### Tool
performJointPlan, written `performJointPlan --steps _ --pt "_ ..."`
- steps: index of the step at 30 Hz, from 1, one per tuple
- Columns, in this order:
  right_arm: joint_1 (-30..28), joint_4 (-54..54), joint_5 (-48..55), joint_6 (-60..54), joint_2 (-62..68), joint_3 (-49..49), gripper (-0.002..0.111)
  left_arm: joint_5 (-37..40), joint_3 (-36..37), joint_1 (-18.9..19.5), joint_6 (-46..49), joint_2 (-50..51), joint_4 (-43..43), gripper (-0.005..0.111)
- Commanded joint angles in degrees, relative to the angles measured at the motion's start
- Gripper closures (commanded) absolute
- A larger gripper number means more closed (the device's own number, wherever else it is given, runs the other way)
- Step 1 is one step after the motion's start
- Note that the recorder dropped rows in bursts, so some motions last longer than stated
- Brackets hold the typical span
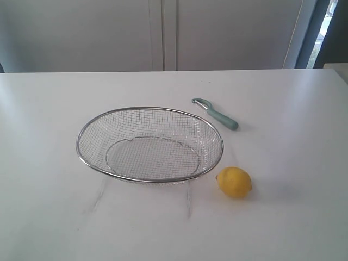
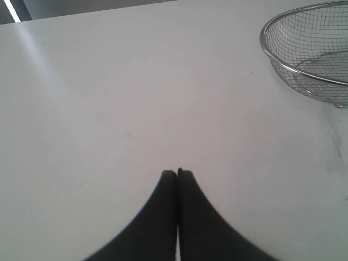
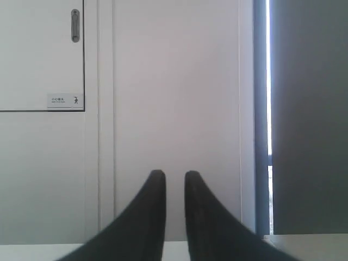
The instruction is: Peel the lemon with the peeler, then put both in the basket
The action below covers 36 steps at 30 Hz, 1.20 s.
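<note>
The lemon lies on the white table just off the right end of the wire mesh basket. Behind it, beyond the basket's right rim, the teal-handled peeler lies flat with its blade end toward the far side. Neither arm shows in the exterior view. In the left wrist view my left gripper is shut on nothing above bare table, and the basket sits well off to one side of it. My right gripper has a narrow gap between its fingers, holds nothing, and faces the cabinet wall.
The white table fills the scene, with its far edge meeting pale cabinet doors. A dark window frame stands at the back right. A cabinet handle and a small label show in the right wrist view.
</note>
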Motion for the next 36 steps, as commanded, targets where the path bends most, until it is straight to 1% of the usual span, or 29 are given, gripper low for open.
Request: performJointPlan --steps 1,4,12,20,25,30,32,36 --pt "-0.3 0.42 -1.84 0.19 -0.29 0.11 0.095 0.19 0.22 -0.24 -0.01 -0.3 -0.12 0.107" --pt "-0.3 0.42 -1.98 0.68 -0.29 0.11 0.095 0.19 0.22 -0.24 -0.01 -0.3 -0.12 0.107" --pt "-0.3 0.42 -3.43 10.41 -0.29 0.11 0.095 0.19 0.22 -0.24 -0.01 -0.3 -0.12 0.107" --pt "-0.3 0.42 -5.88 11.65 -0.29 0.11 0.095 0.19 0.22 -0.24 -0.01 -0.3 -0.12 0.107" --pt "-0.3 0.42 -6.51 19.5 -0.29 0.11 0.095 0.3 0.22 -0.24 -0.01 -0.3 -0.12 0.107" --pt "-0.3 0.72 -10.08 20.16 -0.29 0.11 0.095 0.3 0.22 -0.24 -0.01 -0.3 -0.12 0.107" --pt "-0.3 3.59 -12.78 19.19 -0.29 0.11 0.095 0.3 0.22 -0.24 -0.01 -0.3 -0.12 0.107" --pt "-0.3 16.51 -17.08 14.9 -0.29 0.11 0.095 0.3 0.22 -0.24 -0.01 -0.3 -0.12 0.107"
